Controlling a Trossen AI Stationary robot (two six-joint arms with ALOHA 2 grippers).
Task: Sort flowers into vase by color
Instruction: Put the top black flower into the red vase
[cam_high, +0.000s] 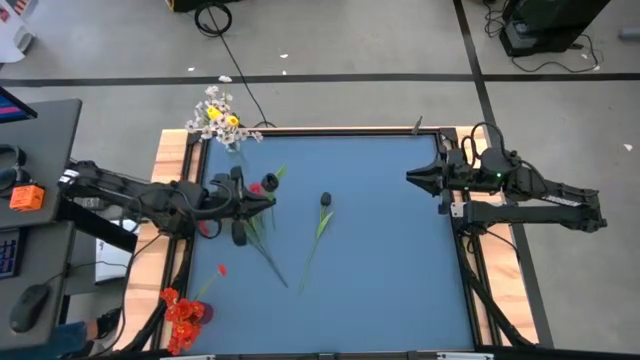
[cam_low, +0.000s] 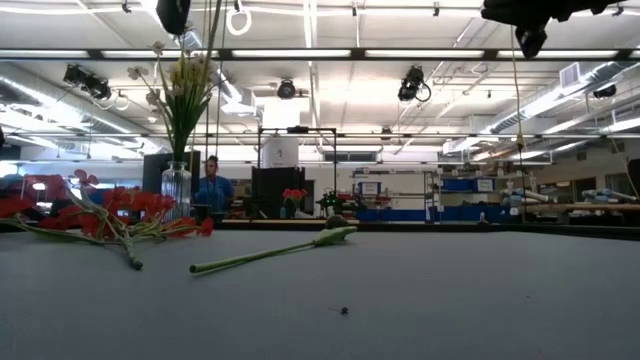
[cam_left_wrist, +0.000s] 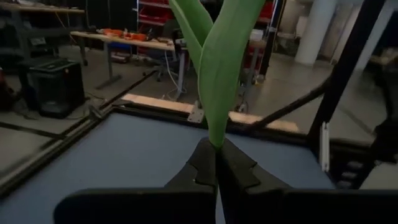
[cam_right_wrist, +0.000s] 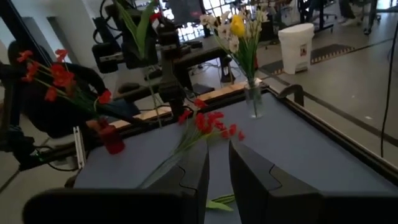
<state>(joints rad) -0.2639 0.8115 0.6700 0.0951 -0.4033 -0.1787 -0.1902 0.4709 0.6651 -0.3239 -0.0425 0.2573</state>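
Green leaves (cam_left_wrist: 214, 68) rise pinched in left end effector (cam_left_wrist: 217, 177).

My high view looks straight down on the whole blue table (cam_high: 380, 230), both arms in frame. Low view sits at tabletop height, facing level across the table (cam_low: 420, 310) into the room; a green stem (cam_low: 270, 253) lies close to it. Left wrist view looks past its own closed fingers (cam_left_wrist: 205, 168), very near a green leaf (cam_left_wrist: 221, 68). Right wrist view faces across the table toward the left arm. It shares the clear vase (cam_right_wrist: 253, 99) with the high (cam_high: 232, 140) and low views (cam_low: 176, 190).
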